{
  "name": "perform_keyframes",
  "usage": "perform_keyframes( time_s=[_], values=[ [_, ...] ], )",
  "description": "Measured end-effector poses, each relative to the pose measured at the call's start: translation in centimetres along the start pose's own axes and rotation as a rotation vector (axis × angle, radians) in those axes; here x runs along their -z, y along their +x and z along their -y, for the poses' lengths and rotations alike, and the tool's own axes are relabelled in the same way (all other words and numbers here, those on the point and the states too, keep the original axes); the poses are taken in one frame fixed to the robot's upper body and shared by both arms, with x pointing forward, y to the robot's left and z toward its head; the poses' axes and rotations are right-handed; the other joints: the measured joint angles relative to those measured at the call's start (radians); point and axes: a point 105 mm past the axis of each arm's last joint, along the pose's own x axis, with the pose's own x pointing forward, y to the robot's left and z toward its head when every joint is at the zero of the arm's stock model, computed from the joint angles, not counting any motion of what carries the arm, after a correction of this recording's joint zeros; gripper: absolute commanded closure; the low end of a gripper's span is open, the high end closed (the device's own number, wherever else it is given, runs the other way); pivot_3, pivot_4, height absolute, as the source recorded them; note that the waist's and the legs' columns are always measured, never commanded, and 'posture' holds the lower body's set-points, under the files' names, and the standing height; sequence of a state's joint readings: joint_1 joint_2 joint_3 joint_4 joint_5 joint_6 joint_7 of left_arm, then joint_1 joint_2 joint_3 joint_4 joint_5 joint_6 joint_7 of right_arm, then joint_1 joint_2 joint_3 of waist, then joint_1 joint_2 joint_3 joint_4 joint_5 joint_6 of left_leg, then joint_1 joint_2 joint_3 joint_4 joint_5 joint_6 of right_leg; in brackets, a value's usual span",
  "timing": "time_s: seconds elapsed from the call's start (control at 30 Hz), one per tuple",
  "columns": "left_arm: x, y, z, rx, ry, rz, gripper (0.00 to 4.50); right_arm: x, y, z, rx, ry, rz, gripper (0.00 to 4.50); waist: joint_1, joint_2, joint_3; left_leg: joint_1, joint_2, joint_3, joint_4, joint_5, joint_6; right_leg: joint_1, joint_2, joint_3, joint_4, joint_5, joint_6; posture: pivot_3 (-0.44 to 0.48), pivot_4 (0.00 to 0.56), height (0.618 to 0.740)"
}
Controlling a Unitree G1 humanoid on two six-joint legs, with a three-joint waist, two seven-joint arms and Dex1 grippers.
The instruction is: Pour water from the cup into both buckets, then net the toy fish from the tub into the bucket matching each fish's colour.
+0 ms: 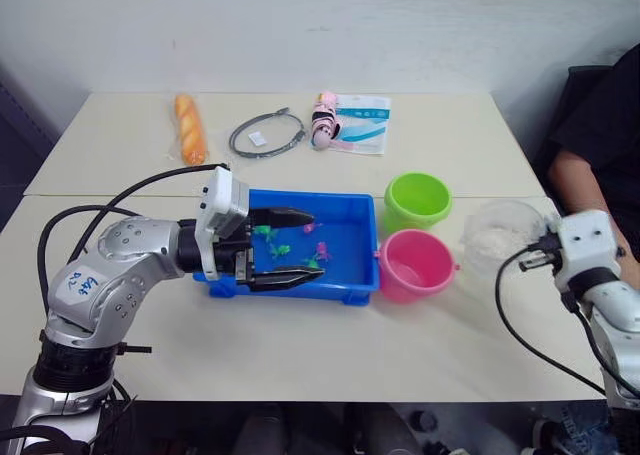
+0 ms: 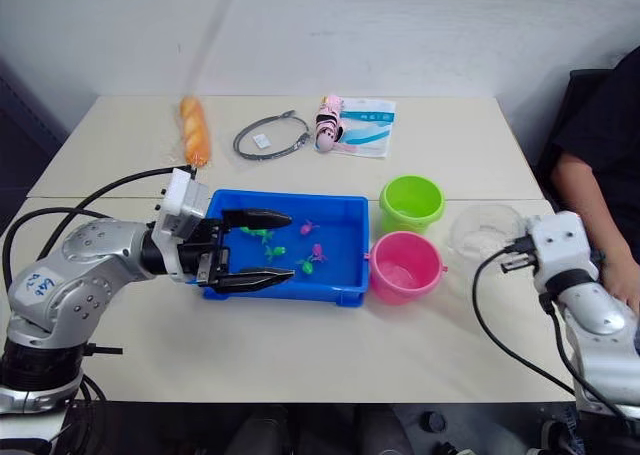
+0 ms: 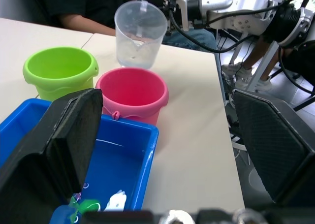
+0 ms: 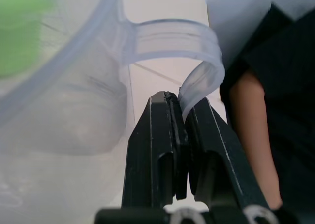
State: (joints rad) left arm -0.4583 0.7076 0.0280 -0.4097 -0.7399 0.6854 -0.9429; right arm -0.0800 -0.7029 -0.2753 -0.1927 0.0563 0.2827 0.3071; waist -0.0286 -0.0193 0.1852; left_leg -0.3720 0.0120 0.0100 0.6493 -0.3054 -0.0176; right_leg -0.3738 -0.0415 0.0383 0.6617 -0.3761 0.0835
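The blue tub sits mid-table with several tiny toy fish in it, some green and some pink. My left gripper hangs open over the tub's left half, holding nothing. Right of the tub stand the lime green bucket and, nearer, the pink bucket. The clear cup is held just off the table to the right of the buckets. My right gripper is shut on the cup's handle.
At the table's far side lie an orange bread-like toy, a grey cable loop and a pink toy on a white packet. A person sits at the right edge, forearm near the cup.
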Motion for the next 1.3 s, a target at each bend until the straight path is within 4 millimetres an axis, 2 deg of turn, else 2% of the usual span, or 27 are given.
perform_keyframes(
  time_s=[0.07,0.23,0.47,0.83,1.0,1.13,1.3],
  values=[
    [0.2,0.0,0.0,0.002,-0.005,-0.003,0.00,-1.3,0.5,-0.3,-0.001,-0.078,0.028,4.46,0.001,0.000,0.000,0.000,0.000,0.000,0.000,0.000,0.000,0.000,0.000,0.000,0.000,0.000,0.000,0.000,0.150,0.740],
    [0.4,-0.1,-0.2,-0.002,-0.018,-0.004,0.00,-2.5,0.9,-0.5,-0.003,-0.264,0.045,4.46,0.002,0.000,0.000,-0.002,0.000,0.000,0.001,0.000,0.000,-0.002,-0.001,0.000,-0.001,0.000,0.000,0.000,0.150,0.740],
    [0.5,-0.1,-0.4,-0.012,-0.014,-0.008,0.00,-5.8,1.0,-0.8,0.013,-0.636,0.211,4.46,-0.001,0.000,0.000,-0.002,0.000,0.000,0.001,0.000,0.000,-0.002,0.000,0.000,0.000,0.000,0.000,0.000,0.150,0.740],
    [0.6,-0.1,-0.5,-0.014,-0.028,-0.011,0.00,-8.1,1.3,-2.4,0.047,-0.937,0.373,4.46,0.000,0.000,0.000,-0.002,0.000,0.000,0.002,0.000,0.000,-0.002,0.000,0.000,0.000,0.000,0.000,0.000,0.150,0.740],
    [0.5,-0.1,-0.5,-0.012,-0.025,-0.009,0.00,-8.4,1.2,-2.6,0.056,-0.960,0.394,4.46,0.000,0.000,0.000,-0.002,0.000,0.000,0.002,0.000,0.000,-0.002,0.000,0.000,0.000,0.000,0.000,0.000,0.150,0.740],
    [0.4,0.1,-0.7,-0.018,-0.029,0.011,0.00,-7.1,1.5,-3.0,0.003,-0.857,0.349,4.46,0.000,0.000,0.000,-0.002,0.000,0.000,0.002,0.001,0.000,-0.002,0.000,-0.001,0.001,0.000,0.000,0.000,0.150,0.740],
    [0.4,0.0,-1.3,-0.046,-0.049,0.021,0.00,-6.5,1.6,-2.5,-0.018,-0.739,0.297,4.46,-0.002,0.000,0.000,-0.002,0.000,0.000,0.002,0.001,0.000,-0.002,0.000,0.000,0.001,0.000,0.000,0.000,0.150,0.740]
  ],
)
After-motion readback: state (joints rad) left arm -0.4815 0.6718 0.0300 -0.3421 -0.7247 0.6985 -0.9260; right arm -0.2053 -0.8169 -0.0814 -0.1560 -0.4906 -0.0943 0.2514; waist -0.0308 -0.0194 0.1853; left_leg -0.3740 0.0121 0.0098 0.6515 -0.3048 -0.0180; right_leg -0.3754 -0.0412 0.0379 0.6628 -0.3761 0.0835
